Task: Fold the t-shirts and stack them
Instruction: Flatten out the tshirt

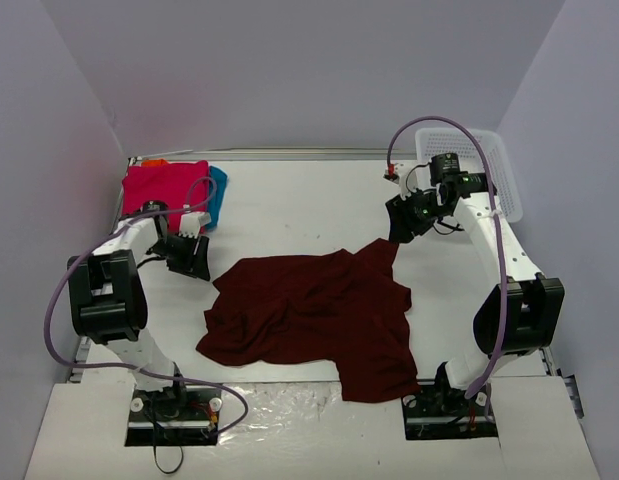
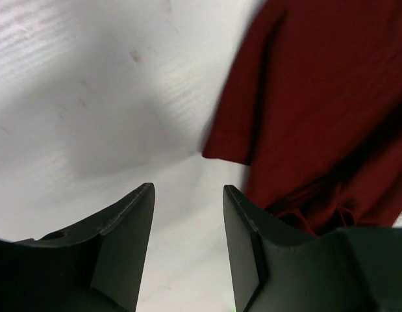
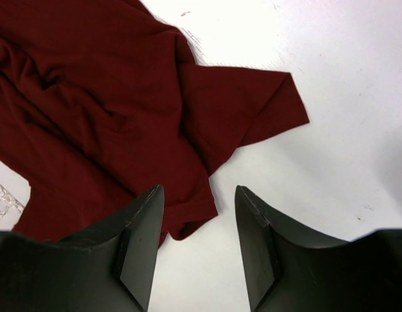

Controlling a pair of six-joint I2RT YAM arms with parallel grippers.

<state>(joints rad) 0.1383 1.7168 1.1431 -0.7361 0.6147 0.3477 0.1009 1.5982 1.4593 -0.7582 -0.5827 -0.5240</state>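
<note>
Maroon t-shirt (image 1: 309,315) lay crumpled toward the table (image 1: 299,205)'s near edge, unfolded. Left gripper (image 1: 189,258) and right gripper (image 1: 401,232) hung half-open, both empty, flanking it. Next, I judged: pinch sleeves, spread flat.

Maroon t-shirt (image 2: 317,110): cut off by top, right and bottom edges of left wrist view, its left hem blurred; cut off at top and left in right wrist view.
Teal t-shirt (image 1: 218,195): mostly hidden under pink t-shirt (image 1: 164,190).
Orange t-shirt (image 1: 155,162): sliver only.
Mesh basket (image 1: 504,165): partly masked by right arm (image 1: 504,245).
</note>
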